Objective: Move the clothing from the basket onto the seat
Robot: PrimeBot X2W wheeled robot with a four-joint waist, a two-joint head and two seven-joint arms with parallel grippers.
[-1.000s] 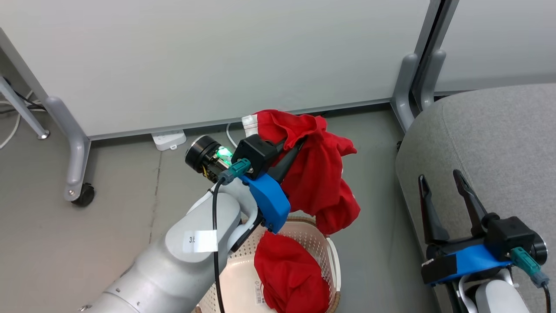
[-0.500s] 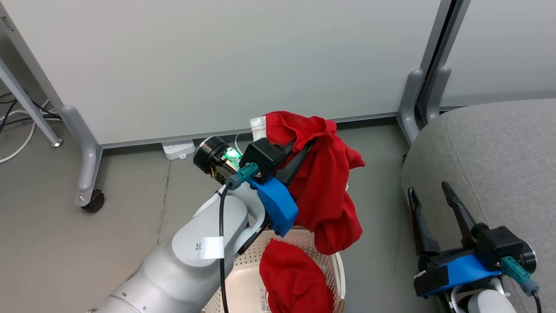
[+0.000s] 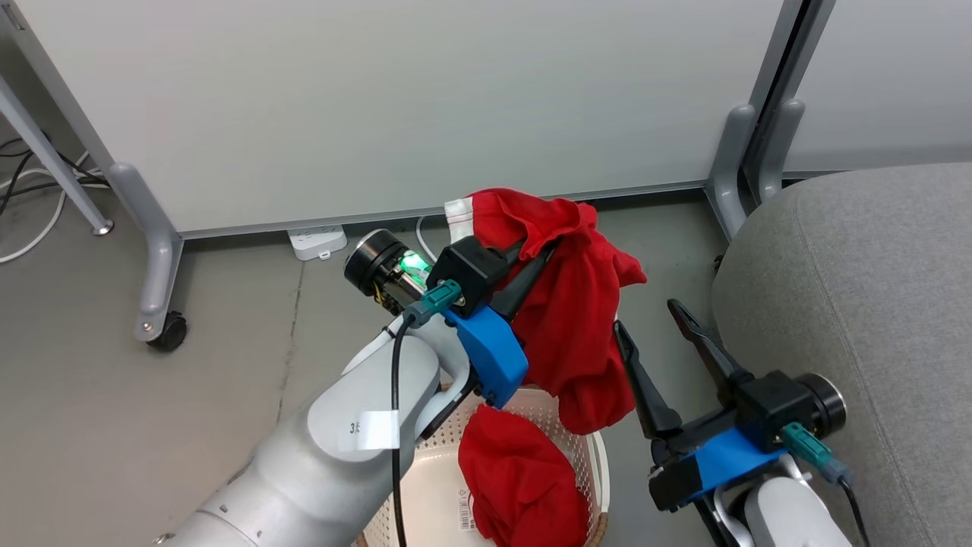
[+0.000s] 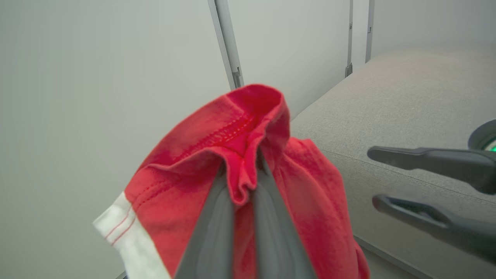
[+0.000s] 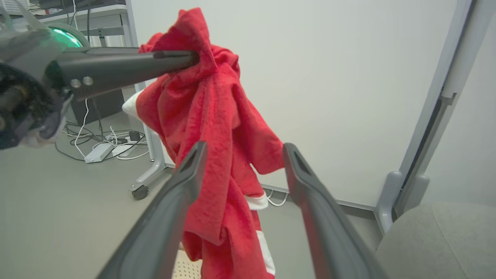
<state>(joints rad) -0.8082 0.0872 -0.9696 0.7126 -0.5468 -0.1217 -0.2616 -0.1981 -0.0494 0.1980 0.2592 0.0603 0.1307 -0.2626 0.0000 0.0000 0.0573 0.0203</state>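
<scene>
My left gripper (image 3: 543, 251) is shut on a bunched fold of bright red clothing (image 3: 577, 319), which hangs from it above the basket (image 3: 600, 471). A second red piece (image 3: 524, 479) lies inside the cream perforated basket. In the left wrist view the fingers (image 4: 217, 217) pinch the red hem (image 4: 217, 135). My right gripper (image 3: 645, 317) stands open just right of the hanging cloth, between it and the grey seat (image 3: 858, 304). The right wrist view shows that gripper (image 5: 245, 146) pointing at the hanging clothing (image 5: 209, 100), apart from it.
A white partition wall stands behind, with a castor leg (image 3: 163, 330) at left and grey posts (image 3: 748, 152) beside the seat. A power strip (image 3: 317, 241) and cables lie on the grey floor along the wall.
My right gripper has swung left, away from the seat's front and toward the hanging red cloth. The left gripper keeps its grip on the cloth. The head camera has shifted a little.
</scene>
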